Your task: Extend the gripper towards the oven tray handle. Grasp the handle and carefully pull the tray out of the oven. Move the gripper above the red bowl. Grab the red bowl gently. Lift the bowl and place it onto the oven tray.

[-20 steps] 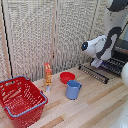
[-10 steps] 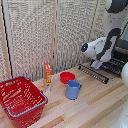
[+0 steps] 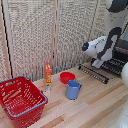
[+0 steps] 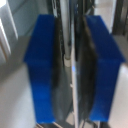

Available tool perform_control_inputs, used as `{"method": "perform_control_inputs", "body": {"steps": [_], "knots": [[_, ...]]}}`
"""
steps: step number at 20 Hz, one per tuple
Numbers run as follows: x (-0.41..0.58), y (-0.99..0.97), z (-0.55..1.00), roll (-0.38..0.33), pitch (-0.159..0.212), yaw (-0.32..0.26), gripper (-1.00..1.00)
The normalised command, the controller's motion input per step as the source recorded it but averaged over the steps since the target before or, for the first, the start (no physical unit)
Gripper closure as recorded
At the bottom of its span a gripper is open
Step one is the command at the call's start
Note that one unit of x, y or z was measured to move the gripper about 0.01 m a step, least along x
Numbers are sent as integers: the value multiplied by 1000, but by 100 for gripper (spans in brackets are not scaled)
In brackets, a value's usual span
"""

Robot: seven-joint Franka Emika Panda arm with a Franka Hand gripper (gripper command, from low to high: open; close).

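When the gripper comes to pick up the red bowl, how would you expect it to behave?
The red bowl looks small and shallow, so it is probably light and stiff. Its low, wide shape suggests that it will not tip easily, though a push could slide it on the smooth wooden table. The blue cup stands close by, so a nudge might knock it.

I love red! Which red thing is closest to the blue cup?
The small red bowl, just behind the blue cup. The big red basket sits farther away, toward the exterior view's left.
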Motion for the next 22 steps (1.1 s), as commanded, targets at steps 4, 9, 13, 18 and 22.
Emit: {"method": "perform_control_inputs", "body": {"steps": [4,9,13,18,22], "knots": [[-54,151,0,173,19,18,100],[0,275,-11,265,4,11,100],[99,759,-117,223,0,0,100],[33,933,-136,54,-1,-4,100],[60,933,-36,-2,0,-63,100]]}}
